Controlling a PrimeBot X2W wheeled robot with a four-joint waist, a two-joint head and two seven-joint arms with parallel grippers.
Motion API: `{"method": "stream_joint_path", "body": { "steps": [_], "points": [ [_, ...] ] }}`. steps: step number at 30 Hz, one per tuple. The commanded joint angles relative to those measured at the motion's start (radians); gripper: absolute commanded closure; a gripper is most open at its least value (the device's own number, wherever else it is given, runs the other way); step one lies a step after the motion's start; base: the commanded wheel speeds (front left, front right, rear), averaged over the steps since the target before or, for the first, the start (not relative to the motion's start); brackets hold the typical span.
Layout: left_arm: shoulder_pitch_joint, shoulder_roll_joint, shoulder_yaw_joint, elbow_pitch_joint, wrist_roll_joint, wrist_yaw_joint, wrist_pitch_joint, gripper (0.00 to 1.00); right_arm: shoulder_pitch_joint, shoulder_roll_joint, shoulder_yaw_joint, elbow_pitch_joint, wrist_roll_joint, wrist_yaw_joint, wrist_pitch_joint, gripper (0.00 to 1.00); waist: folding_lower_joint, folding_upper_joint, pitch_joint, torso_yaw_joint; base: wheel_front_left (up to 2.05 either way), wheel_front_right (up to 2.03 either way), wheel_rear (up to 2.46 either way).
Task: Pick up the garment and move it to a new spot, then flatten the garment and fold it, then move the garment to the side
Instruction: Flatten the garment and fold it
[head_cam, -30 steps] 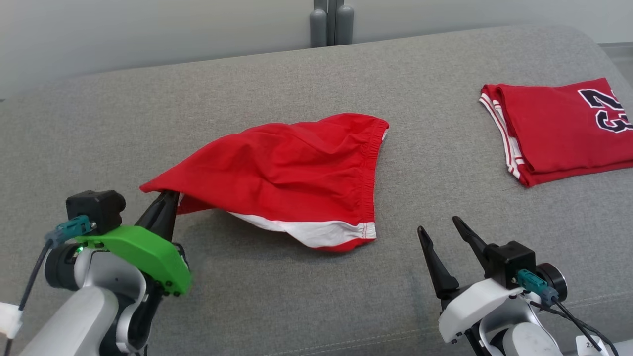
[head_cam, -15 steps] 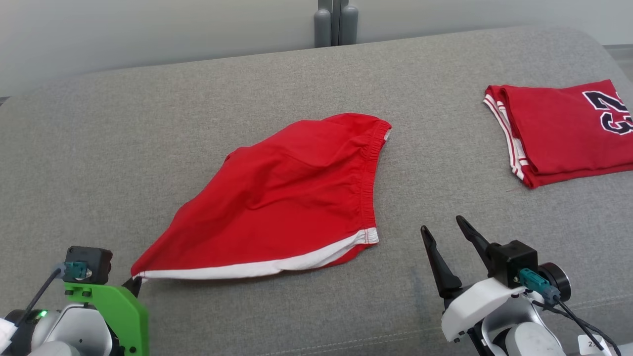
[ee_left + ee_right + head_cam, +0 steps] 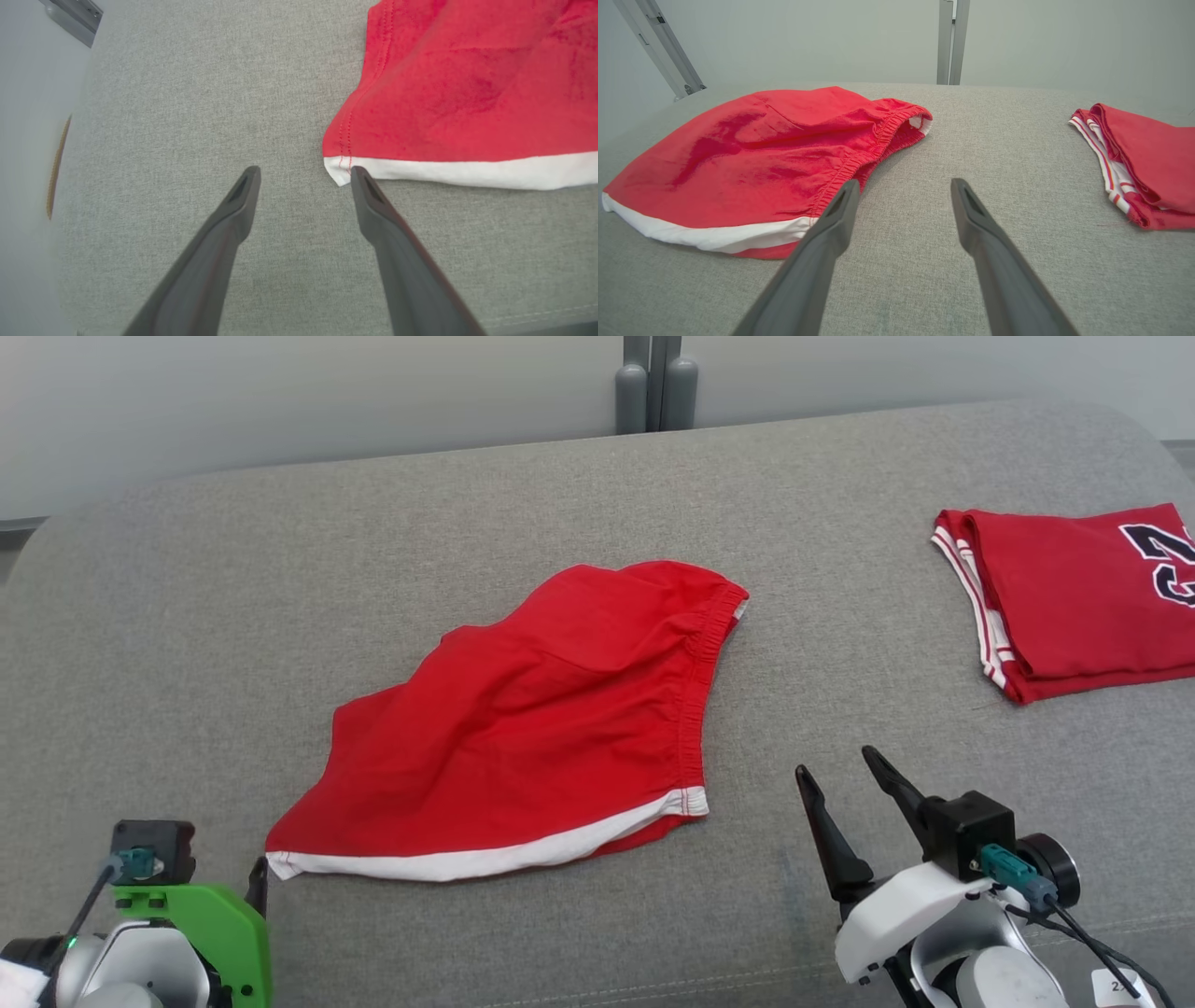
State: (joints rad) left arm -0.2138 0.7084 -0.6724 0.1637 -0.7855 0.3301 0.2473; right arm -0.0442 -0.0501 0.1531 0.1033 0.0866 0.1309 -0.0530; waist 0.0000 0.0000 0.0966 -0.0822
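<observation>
the right edge of the head view cuts the folded red jersey (image 3: 1083,597), so its dark number (image 3: 1167,555) shows only in part and i cannot read it. the right wrist view cuts this jersey too. the left wrist view cuts the red shorts (image 3: 467,84) at its top and right edges. there one finger of my left tool (image 3: 303,171) stands in front of the white hem (image 3: 334,170) near its corner, and i cannot tell if it touches the cloth. in the head view a green bracket (image 3: 201,933) hides this tool almost whole; one dark fingertip (image 3: 258,885) shows. the white label (image 3: 1116,985) on my right arm is too small to read.
</observation>
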Motion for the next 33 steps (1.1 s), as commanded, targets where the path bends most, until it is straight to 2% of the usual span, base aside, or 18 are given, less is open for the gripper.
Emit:
{"method": "stream_joint_path", "body": {
  "steps": [1, 7, 8, 10, 15, 22, 28, 33],
  "points": [
    [0.014, -0.010, 0.016, 0.005, -0.010, 0.014, -0.023, 0.00, 0.011, -0.001, -0.007, -0.003, -0.008, -0.001, 0.005, 0.00, 0.0000, 0.0000, -0.006, 0.009, 0.00, 0.00, 0.00],
    [0.047, -0.082, 0.124, -0.001, -0.038, 0.076, -0.233, 0.00, 0.017, -0.001, -0.039, -0.001, -0.010, -0.001, 0.002, 0.00, 0.0000, 0.0000, -0.025, 0.043, 0.00, 0.00, 0.00],
    [0.052, -0.107, 0.154, -0.007, -0.055, 0.086, -0.279, 0.00, 0.019, -0.001, -0.045, 0.002, -0.007, -0.001, 0.000, 0.00, 0.0000, 0.0000, -0.030, 0.050, 0.00, 0.00, 0.00],
    [0.066, -0.124, 0.179, -0.005, -0.037, 0.110, -0.357, 0.00, 0.021, -0.001, -0.055, 0.004, 0.016, -0.001, -0.007, 0.00, 0.0000, 0.0000, -0.039, 0.064, 0.00, 0.00, 0.00],
    [0.097, -0.205, 0.238, -0.024, -0.038, 0.100, -0.490, 0.00, 0.014, -0.001, -0.081, 0.022, 0.052, -0.001, -0.037, 0.00, 0.0000, 0.0000, -0.061, 0.097, 0.00, 0.00, 0.00],
    [0.141, -0.323, 0.327, -0.092, 0.072, 0.013, -0.513, 0.00, -0.004, -0.001, -0.098, 0.075, 0.118, -0.001, -0.098, 0.00, 0.0000, 0.0000, -0.095, 0.135, 0.00, 0.00, 0.00],
    [0.202, -0.413, 0.368, -0.120, 0.173, -0.114, -0.513, 0.00, 0.000, -0.001, -0.103, 0.115, 0.099, -0.001, -0.132, 0.00, 0.0000, 0.0000, -0.121, 0.156, 0.00, 0.00, 0.00],
    [0.246, -0.441, 0.387, -0.091, 0.216, -0.204, -0.511, 0.00, 0.017, -0.001, -0.098, 0.140, 0.091, -0.001, -0.151, 0.00, 0.0000, 0.0000, -0.139, 0.162, 0.00, 0.00, 0.00]
  ]
}}
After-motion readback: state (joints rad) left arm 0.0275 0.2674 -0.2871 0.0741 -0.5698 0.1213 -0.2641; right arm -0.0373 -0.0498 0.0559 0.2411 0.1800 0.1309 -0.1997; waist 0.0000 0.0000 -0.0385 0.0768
